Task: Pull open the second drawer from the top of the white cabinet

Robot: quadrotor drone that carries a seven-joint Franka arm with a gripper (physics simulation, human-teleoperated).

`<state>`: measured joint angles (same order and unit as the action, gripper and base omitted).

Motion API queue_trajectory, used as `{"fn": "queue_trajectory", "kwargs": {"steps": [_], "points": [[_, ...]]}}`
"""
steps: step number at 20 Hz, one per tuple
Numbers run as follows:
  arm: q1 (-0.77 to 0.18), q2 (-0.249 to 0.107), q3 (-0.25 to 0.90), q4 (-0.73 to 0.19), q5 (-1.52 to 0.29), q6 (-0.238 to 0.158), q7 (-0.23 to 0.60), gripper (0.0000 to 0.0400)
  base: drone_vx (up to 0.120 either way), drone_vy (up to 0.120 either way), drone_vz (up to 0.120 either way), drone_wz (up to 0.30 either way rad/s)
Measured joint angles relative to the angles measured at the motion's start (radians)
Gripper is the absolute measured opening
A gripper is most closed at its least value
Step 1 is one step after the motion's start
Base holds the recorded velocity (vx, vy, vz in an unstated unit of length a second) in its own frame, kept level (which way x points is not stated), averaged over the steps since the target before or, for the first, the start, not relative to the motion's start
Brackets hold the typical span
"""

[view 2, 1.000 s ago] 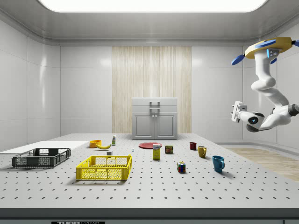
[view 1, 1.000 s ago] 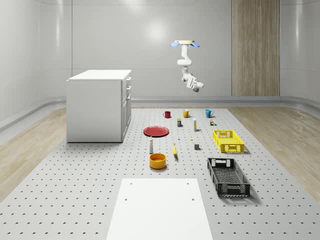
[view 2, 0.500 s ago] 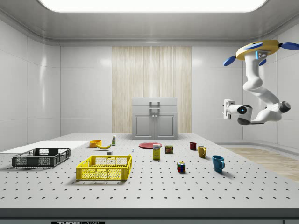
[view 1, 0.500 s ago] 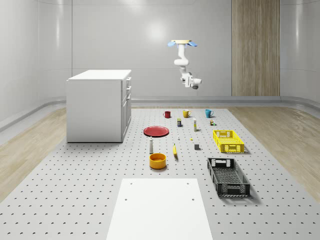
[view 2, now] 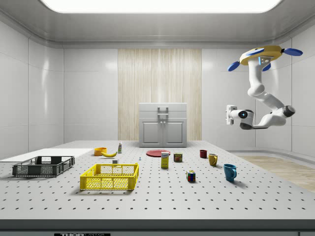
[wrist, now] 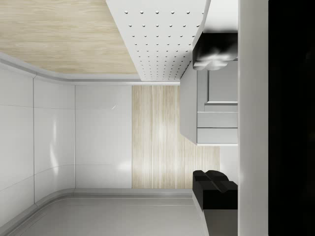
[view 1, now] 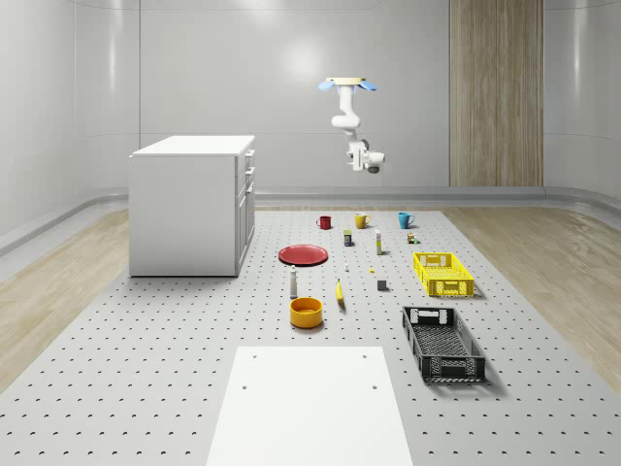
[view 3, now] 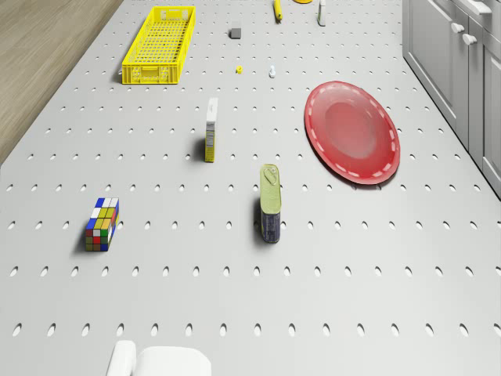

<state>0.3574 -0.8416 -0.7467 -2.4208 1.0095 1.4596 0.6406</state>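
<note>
In the drone view the cabinet [view 3: 458,63] is cut off by the picture's edge, so only a strip of its front and two door knobs and part of a drawer handle show. The same view's edge cuts the bowl, the banana [view 3: 276,8] and the bottle [view 3: 321,11]. A white part of the arm [view 3: 160,362] is cut off too.

In the wrist view one finger [wrist: 215,54] of the tool [wrist: 215,120] is blurred, and a black band [wrist: 291,118] hides part of the cabinet.

In the whole-scene view the drawers [view 1: 249,177] stand nearly edge-on, and their handles are too small to tell apart. A dark block [view 1: 381,284] on the table [view 1: 146,369] is too small to name.
</note>
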Motion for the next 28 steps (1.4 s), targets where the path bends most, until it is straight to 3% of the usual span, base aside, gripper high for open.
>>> {"fn": "queue_trajectory", "kwargs": {"steps": [28], "points": [[0.154,-0.126,-0.072,-0.019,-0.086,0.129,0.072,0.03,0.12,-0.12,0.0,0.0]]}}
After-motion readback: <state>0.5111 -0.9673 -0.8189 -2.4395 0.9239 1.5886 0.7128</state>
